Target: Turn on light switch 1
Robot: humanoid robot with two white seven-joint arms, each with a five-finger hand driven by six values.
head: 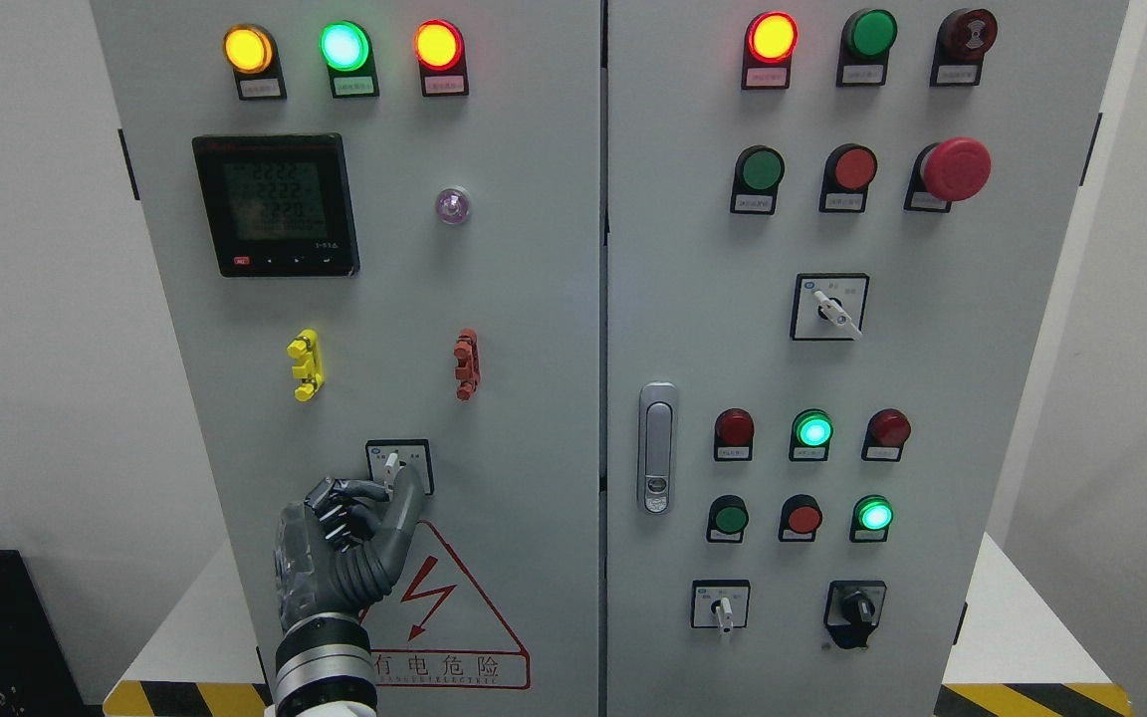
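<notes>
While raised against the left door of the cabinet, one robot hand is shown at a small rotary switch; the details are listed below.

Cabinet: a light grey sheet-metal control cabinet (534, 299) with two doors is seen head-on, standing on a white platform (1012, 617) edged with yellow-and-black hazard tape.

Task switch: a small rotary selector switch (398, 464) with a white lever on a black-framed white square plate is mounted low on the left door, directly above the red triangular electrical-hazard sign (439, 617). The lever is seen pointing upward with a slight lean to the left. The print on the plate is too small to be read.

Left hand: the dark grey jointed robot hand (349, 538) is brought in from the bottom edge, left of the middle. Thumb and index finger are extended to the switch; the fingertips (412, 483) are placed at the lever, one on each side. The remaining fingers are curled toward the palm. A pinch on the lever is indicated, though firm contact cannot be confirmed.

Right hand: not visible.

Left door, other fittings: a black digital meter (275, 204) with a lit display is mounted in the upper part; three lit lamps (amber, green, red-orange) (344, 46) are set in a row above it; a yellow clip (306, 364) and a red clip (467, 364) are fixed between the meter and the switch.

Right door: a silver door handle (657, 448) is fitted at the left edge; a red mushroom button (955, 169) is located at upper right.
</notes>
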